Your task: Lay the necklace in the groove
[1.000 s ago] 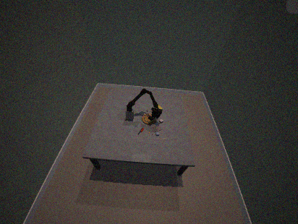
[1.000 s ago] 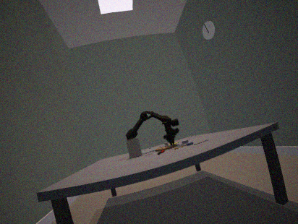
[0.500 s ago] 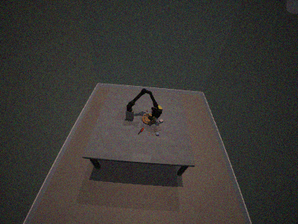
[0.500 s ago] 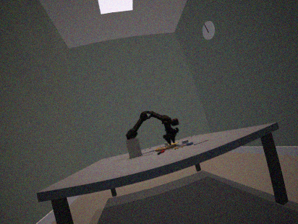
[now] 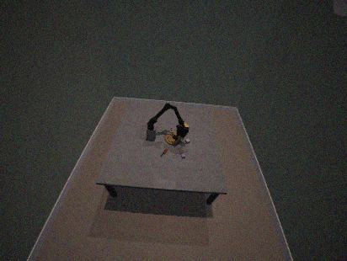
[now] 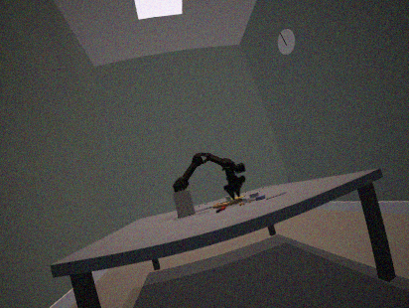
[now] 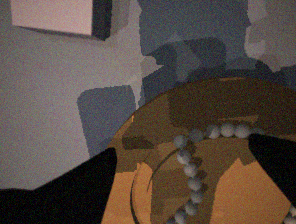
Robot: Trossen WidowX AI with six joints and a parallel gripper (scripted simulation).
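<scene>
The round wooden bead board lies on the table under the arm. In the wrist view the pearl bead necklace runs along the upper part of the board, then bends sharply and runs down across its inner face, inside the curved groove line at the left. More beads show at the bottom right edge. My gripper is wide open just over the board, with nothing held. Its right finger hides part of the necklace. The beads are too small to make out in the top and exterior views.
A pale block stands beyond the board at the upper left of the wrist view. A red-tipped object lies near the board. A small pale object lies nearby. The arm's base block is on the other side.
</scene>
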